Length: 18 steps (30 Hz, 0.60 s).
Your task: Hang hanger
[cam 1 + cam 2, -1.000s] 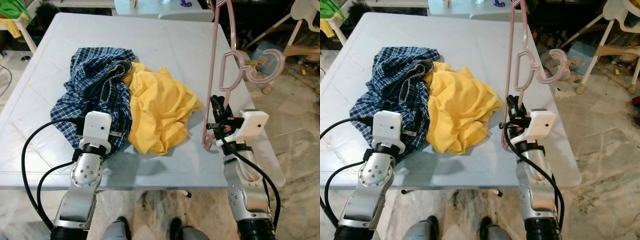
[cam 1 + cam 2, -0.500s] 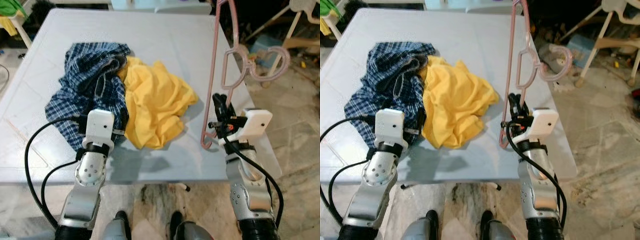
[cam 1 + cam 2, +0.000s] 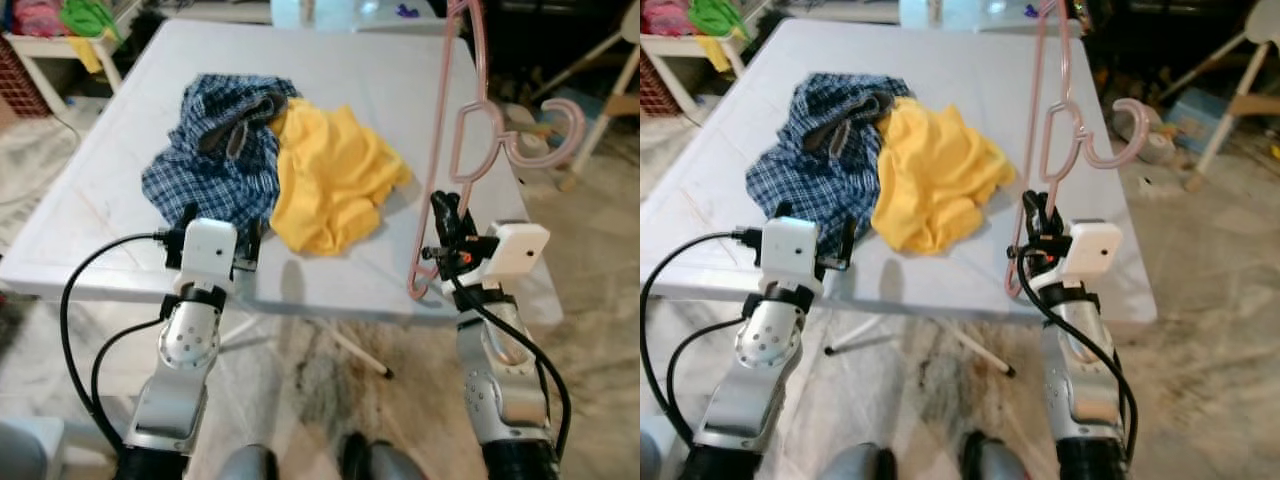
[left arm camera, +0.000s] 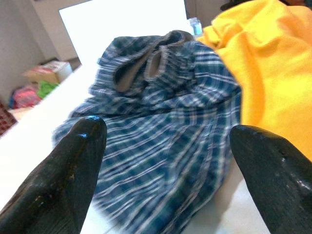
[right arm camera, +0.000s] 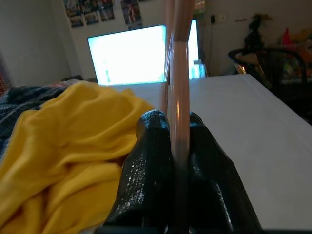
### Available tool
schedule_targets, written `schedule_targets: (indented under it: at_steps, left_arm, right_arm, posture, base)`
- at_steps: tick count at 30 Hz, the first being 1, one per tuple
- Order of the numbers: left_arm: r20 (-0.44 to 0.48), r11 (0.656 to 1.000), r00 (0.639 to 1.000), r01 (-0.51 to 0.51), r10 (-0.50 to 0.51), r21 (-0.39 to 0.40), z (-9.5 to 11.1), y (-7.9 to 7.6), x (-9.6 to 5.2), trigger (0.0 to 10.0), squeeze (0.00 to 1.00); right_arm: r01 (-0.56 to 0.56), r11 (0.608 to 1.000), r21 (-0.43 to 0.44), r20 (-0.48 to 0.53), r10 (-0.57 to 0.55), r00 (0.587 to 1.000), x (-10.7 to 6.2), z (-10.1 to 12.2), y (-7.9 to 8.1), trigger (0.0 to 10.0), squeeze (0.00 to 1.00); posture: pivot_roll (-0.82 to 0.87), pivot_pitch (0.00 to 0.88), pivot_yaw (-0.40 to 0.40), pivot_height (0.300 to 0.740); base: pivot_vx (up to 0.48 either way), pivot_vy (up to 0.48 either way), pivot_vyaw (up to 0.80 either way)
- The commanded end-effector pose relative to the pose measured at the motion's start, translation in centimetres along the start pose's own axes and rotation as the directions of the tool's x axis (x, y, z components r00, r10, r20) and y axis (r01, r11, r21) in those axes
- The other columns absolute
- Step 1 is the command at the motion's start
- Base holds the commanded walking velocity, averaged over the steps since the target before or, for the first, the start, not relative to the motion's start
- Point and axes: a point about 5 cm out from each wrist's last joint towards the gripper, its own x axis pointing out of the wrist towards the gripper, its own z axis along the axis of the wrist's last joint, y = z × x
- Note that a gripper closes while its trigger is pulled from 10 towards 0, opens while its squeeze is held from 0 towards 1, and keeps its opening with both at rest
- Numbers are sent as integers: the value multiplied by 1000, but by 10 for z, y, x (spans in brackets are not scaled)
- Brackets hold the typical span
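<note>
A pink plastic hanger point(image 3: 455, 150) stands nearly upright above the table's right front corner, its hook point(image 3: 545, 130) curling out to the right. My right gripper point(image 3: 446, 222) is shut on the hanger's bar; the right wrist view has the bar point(image 5: 178, 117) pinched between both black fingers point(image 5: 148, 175). My left gripper point(image 3: 218, 228) is open over the near table edge, just short of the blue plaid garment point(image 3: 215, 150). In the left wrist view its fingers point(image 4: 63, 175) stand wide apart with the plaid cloth point(image 4: 165, 126) beyond them.
A yellow shirt point(image 3: 335, 180) lies crumpled beside the plaid garment on the white folding table point(image 3: 110, 190). Clutter and chair legs point(image 3: 600, 90) stand on the floor to the right. A shelf with coloured cloth point(image 3: 70, 25) is at the back left.
The whole picture has shifted: the table now sits farther off and more floor shows, so the camera moved back. My right gripper still holds the hanger upright, my left stays open.
</note>
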Motion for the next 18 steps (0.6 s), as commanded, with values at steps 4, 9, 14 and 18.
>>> schedule_targets:
  at_steps: [4, 9, 14, 18]
  left_arm:
    - [-38, 999, 999, 28, -28, 15, -11, -5, -4, 10000, 0]
    - [-78, 996, 994, 79, -82, -34, -24, -12, -1, 10000, 0]
    - [-101, 995, 991, 78, -85, -69, -30, -17, 8, 10000, 0]
    - [-100, 994, 991, 79, -86, -69, -32, -21, 13, 10000, 0]
  right_arm:
    - [30, 1000, 2, -115, -29, 993, -12, -22, -5, 10000, 0]
    - [43, 999, 7, -127, -41, 991, -12, -27, -7, 10000, 0]
    - [65, 998, 10, -137, -63, 989, -9, -29, -11, 10000, 0]
    - [87, 996, 11, -138, -84, 987, -9, -30, -15, 10000, 0]
  posture:
    - [111, 180, -8, 740]
    - [109, 128, -15, 740]
    - [103, 80, -18, 740]
    - [103, 40, -24, 740]
  base:
    - [-278, 0, 0]
    - [0, 0, 0]
    - [0, 0, 0]
    - [0, 0, 0]
